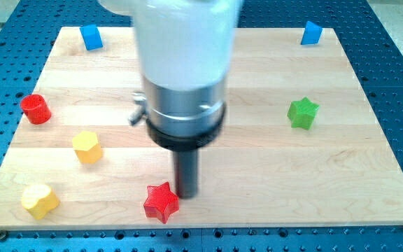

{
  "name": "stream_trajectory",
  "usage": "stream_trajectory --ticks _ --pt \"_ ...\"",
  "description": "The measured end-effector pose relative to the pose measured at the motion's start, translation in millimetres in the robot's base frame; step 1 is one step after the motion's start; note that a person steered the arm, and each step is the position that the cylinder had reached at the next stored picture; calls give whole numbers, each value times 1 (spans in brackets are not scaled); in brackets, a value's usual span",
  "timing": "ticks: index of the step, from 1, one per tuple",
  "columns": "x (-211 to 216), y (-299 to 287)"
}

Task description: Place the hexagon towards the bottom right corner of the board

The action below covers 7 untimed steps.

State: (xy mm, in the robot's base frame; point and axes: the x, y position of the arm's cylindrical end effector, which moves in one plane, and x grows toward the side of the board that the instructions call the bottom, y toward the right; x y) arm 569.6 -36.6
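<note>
The yellow hexagon (87,147) sits on the wooden board (257,168) at the view's left, in the lower half. My tip (186,194) is near the view's bottom, at the middle, well to the right of the hexagon. It stands just right of a red star (161,202), touching or nearly touching it. The arm's white and metal body hides the board's upper middle.
A yellow heart-like block (39,201) lies at the bottom left. A red cylinder (36,109) sits at the left edge. Two blue blocks sit at the top left (91,37) and top right (312,33). A green star (303,113) is on the right.
</note>
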Motion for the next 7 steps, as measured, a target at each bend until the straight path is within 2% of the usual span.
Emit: stream_trajectory --ticks 1,3,4,6,7 --pt "-19 -61" --pt "-28 -200" --pt "-33 -217" --pt "-53 -142" --pt "-73 -181"
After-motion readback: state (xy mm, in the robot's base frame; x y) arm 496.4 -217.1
